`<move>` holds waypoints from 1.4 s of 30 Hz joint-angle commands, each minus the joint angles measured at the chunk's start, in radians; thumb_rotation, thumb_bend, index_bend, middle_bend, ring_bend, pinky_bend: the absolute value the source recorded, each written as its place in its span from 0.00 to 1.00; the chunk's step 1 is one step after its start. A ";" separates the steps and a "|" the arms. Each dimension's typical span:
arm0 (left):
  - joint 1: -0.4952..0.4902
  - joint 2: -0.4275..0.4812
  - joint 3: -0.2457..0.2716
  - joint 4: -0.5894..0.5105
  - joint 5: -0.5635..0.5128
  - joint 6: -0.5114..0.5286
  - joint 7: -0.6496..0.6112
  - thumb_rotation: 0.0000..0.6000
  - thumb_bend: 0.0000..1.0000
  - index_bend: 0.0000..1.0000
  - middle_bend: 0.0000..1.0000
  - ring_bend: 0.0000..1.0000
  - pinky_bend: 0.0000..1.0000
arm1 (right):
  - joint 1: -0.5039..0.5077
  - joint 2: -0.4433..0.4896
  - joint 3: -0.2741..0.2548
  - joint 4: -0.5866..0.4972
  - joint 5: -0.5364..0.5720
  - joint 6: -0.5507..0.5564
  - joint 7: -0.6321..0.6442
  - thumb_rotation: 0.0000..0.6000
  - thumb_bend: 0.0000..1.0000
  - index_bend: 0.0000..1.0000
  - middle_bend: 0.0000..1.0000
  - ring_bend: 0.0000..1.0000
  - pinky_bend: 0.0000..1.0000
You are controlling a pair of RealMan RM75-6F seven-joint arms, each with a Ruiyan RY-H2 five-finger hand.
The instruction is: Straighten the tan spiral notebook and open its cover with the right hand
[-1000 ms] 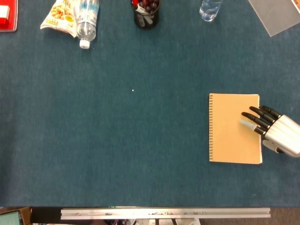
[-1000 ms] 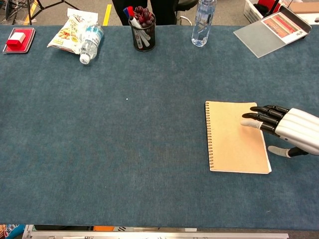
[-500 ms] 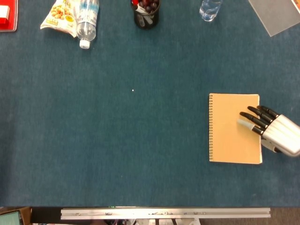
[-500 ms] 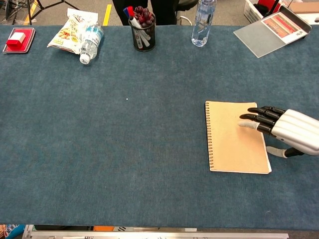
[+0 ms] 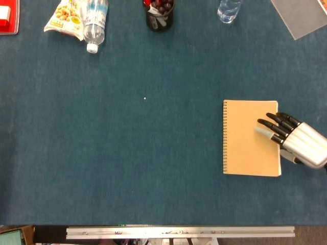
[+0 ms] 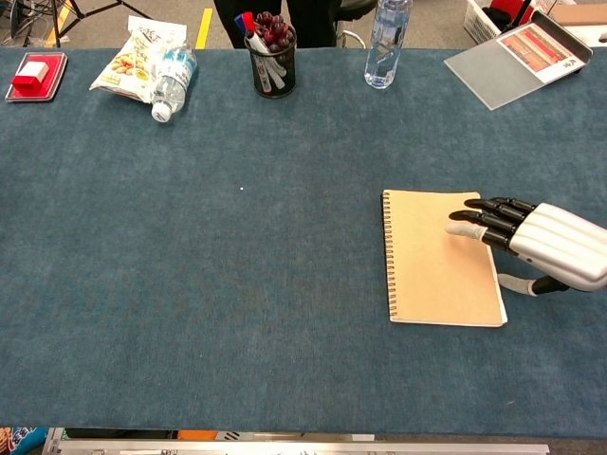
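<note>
Tan spiral notebook closed, near tabletop's right edge. Right hand grasps nothing, fingers flat on cover. Press lightly, square it, then lift the free right edge

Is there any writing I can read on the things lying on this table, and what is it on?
No text can be read here.
Snack bag: printing, too blurred to read.
Lying water bottle: label too small to read.
Upright bottle: no legible label.
Grey folder: red-and-white printed sheet, too small to read.
Red box: white patch, no readable words.
Tan notebook: plain cover, no writing.
</note>
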 commanded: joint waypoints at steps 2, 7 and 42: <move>0.000 -0.001 0.000 0.001 -0.001 -0.001 -0.001 1.00 0.36 0.25 0.06 0.11 0.28 | 0.003 -0.003 0.005 -0.001 0.004 0.009 0.004 1.00 0.30 0.12 0.10 0.03 0.16; 0.000 -0.002 0.000 0.003 0.000 -0.001 -0.002 1.00 0.36 0.25 0.06 0.11 0.28 | 0.007 -0.007 0.012 -0.003 0.012 0.014 0.007 1.00 0.31 0.12 0.10 0.03 0.16; 0.002 0.004 -0.001 -0.003 -0.003 -0.003 -0.007 1.00 0.36 0.25 0.06 0.11 0.28 | 0.030 -0.033 0.018 -0.019 0.022 0.011 0.010 1.00 0.33 0.12 0.10 0.03 0.16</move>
